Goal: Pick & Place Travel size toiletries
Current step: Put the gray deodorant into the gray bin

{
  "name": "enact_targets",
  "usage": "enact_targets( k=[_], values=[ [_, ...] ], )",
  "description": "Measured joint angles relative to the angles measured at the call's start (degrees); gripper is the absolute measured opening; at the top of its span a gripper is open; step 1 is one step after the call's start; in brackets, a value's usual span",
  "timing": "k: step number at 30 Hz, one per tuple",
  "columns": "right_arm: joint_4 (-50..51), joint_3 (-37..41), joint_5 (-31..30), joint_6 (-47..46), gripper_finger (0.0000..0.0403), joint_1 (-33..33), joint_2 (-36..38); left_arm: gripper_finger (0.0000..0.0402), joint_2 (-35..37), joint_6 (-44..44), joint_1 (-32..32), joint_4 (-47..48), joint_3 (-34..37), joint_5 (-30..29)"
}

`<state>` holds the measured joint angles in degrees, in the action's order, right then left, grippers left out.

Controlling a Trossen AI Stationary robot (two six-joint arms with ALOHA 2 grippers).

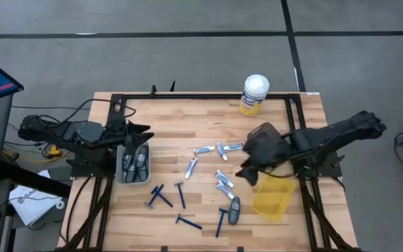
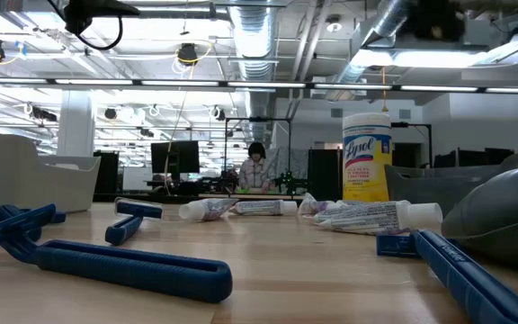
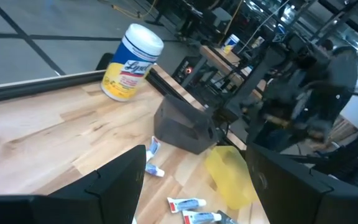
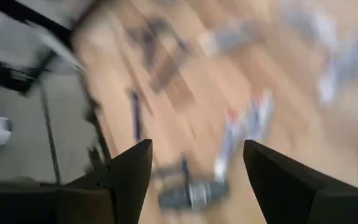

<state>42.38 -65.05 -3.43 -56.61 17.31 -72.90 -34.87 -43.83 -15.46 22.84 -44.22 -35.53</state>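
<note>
Small silver-white tubes (image 1: 222,182) lie scattered mid-table, also in the low view as tubes (image 2: 367,216). Thin blue razors (image 1: 161,197) lie flat near the table's near edge, and a dark grey deodorant stick lies beside them. More grey deodorant sticks fill a grey bin (image 1: 120,175) on the left. My left gripper (image 1: 144,136) hovers open over that bin's far end; its wrist view shows the gripper (image 3: 191,186) holding nothing. My right gripper (image 1: 243,171) hangs open just right of the tubes, and in its blurred wrist view the right gripper (image 4: 194,180) holds nothing.
A yellow bin (image 1: 273,198) sits under the right arm near the table's right near corner. A big yellow canister with a white lid (image 1: 255,94) stands at the far edge. A person (image 2: 257,166) sits far back in the room. Bare wood lies between the grey bin and the tubes.
</note>
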Motion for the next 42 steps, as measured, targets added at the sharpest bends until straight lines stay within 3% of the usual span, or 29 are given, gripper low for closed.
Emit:
enact_targets(
  k=[3,8,14,21,29,42],
  values=[
    [4.76,-2.33,7.35,-9.88,0.0244,-0.27,-7.27,0.0273,-0.04,0.02,0.0,-0.21,0.0,0.0],
    [5.85,-5.13,15.03,-17.32,0.0244,-0.08,-18.48,0.0273,-0.02,0.03,0.0,-0.31,0.02,1.28],
    [6.0,-11.17,16.41,-18.72,0.0244,1.19,-30.97,0.0273,-0.11,0.02,0.0,-0.36,0.02,3.21],
    [15.75,-20.73,14.58,-23.33,0.0244,2.33,-40.76,0.0273,-0.11,0.02,0.0,-0.5,0.02,3.23],
    [20.94,-24.83,12.49,-31.45,0.0244,5.08,-44.3,0.0273,-0.11,0.0,0.0,-0.78,0.02,4.28],
    [18.21,-24.88,12.97,-46.28,0.0244,6.97,-44.9,0.0273,-0.09,0.41,0.0,-1.04,0.02,10.45]
  ],
)
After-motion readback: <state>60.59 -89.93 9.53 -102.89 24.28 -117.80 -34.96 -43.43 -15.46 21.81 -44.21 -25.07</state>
